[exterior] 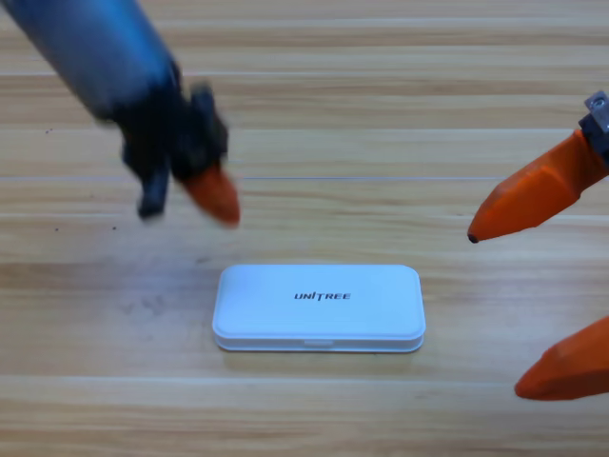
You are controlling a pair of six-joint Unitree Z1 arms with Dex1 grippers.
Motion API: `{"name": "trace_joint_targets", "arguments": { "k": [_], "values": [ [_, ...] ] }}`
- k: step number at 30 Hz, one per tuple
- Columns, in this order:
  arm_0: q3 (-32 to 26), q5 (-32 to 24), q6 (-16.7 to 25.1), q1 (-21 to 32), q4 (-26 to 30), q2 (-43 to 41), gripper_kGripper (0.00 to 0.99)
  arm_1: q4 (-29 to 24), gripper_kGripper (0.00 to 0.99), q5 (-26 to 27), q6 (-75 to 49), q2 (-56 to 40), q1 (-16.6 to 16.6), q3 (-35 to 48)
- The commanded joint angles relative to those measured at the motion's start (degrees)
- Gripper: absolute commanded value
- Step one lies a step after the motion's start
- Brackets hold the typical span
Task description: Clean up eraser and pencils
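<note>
The white UNITREE case (319, 307) lies shut and flat on the table, a little below the middle. The eraser and the pencils are out of view. My left gripper (205, 195) hangs above the table to the upper left of the case, blurred, apart from the lid and with nothing seen in it. At the right edge my right gripper (497, 314) shows large and partly cut off. It is open, its two orange jaws spread wide, with nothing between them.
The wooden table (381, 114) runs in pale planks across the whole view. The left arm's grey-blue link (95, 48) comes in from the top left corner.
</note>
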Motion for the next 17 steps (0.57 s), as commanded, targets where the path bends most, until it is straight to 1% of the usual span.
{"name": "trace_joint_targets", "arguments": {
  "k": [1,3,6,9,13,16,17],
  "values": [
    [-7.4,1.4,-2.8,-9.5,6.8,-4.2,0.000,-0.6,0.990,0.3,0.6,-0.3,0.9,1.5],
    [-8.6,1.4,-2.8,-11.1,8.1,-5.1,0.000,-0.6,0.990,0.3,0.6,-0.3,0.9,1.5],
    [-7.4,0.7,-2.8,-12.5,8.6,-6.6,0.000,-0.6,0.990,0.3,0.6,-0.3,0.9,1.5],
    [-7.0,0.6,-2.7,-13.4,9.3,-6.3,0.000,-0.6,0.990,0.3,0.6,-0.2,0.9,1.5],
    [-6.2,-0.1,-3.0,-13.4,9.9,-6.4,0.000,-0.6,0.990,0.3,0.6,0.0,0.9,1.5],
    [-6.2,-1.4,-4.0,-13.5,9.9,-6.7,0.000,-0.6,0.990,0.3,0.6,0.1,0.9,1.5],
    [-6.1,-1.8,-4.0,-13.5,9.9,-6.7,0.069,-0.6,0.990,0.3,0.6,0.2,0.9,1.5]
  ]
}}
